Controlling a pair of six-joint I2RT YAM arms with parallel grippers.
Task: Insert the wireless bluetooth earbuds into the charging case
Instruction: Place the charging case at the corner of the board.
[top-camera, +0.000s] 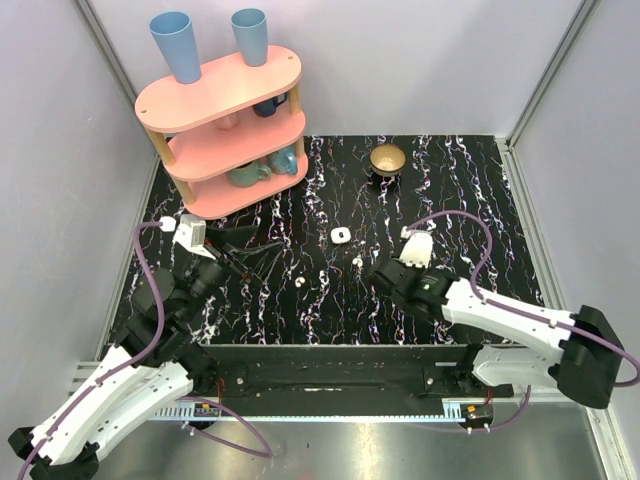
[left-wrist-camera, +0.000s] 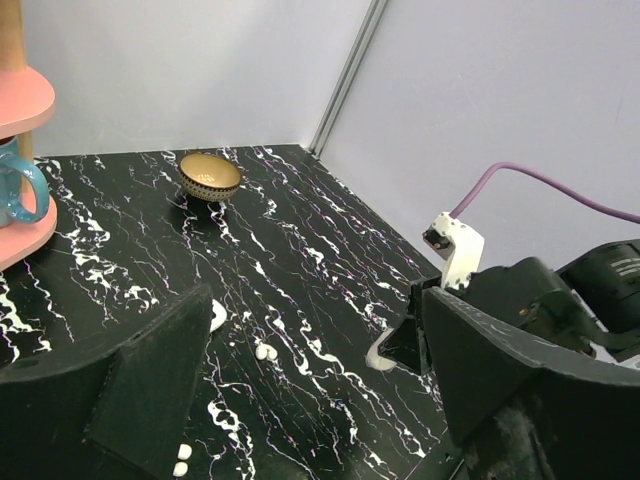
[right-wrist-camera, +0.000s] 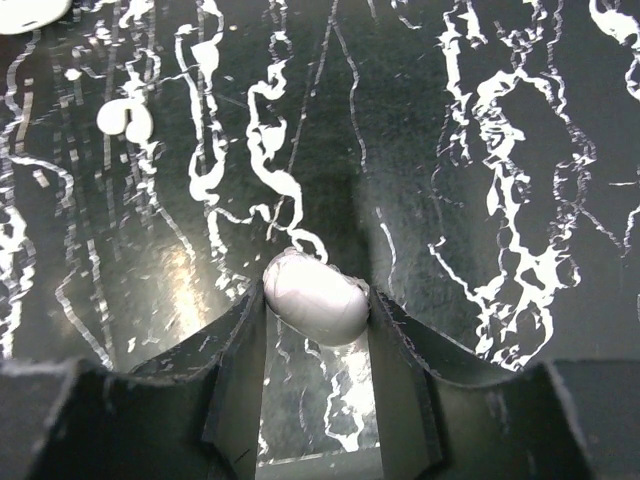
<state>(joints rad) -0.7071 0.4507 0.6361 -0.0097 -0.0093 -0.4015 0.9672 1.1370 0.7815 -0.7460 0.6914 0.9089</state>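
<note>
My right gripper (top-camera: 378, 272) (right-wrist-camera: 316, 300) is shut on a smooth glossy white oval, the charging case (right-wrist-camera: 312, 305), held low at the black marbled table. The case also shows in the left wrist view (left-wrist-camera: 378, 356), half hidden by the right fingers. One tiny white earbud (top-camera: 356, 261) (right-wrist-camera: 124, 120) (left-wrist-camera: 265, 351) lies just left of and beyond it. The other earbud (top-camera: 300, 282) (left-wrist-camera: 181, 461) lies further left. My left gripper (top-camera: 236, 256) (left-wrist-camera: 310, 330) is open and empty, left of both earbuds.
A white rounded piece with a dark hollow (top-camera: 341, 234) (left-wrist-camera: 218, 315) lies beyond the earbuds. A gold bowl (top-camera: 388, 159) (left-wrist-camera: 209, 176) stands at the back. A pink three-tier shelf (top-camera: 225, 130) with blue cups stands at the back left.
</note>
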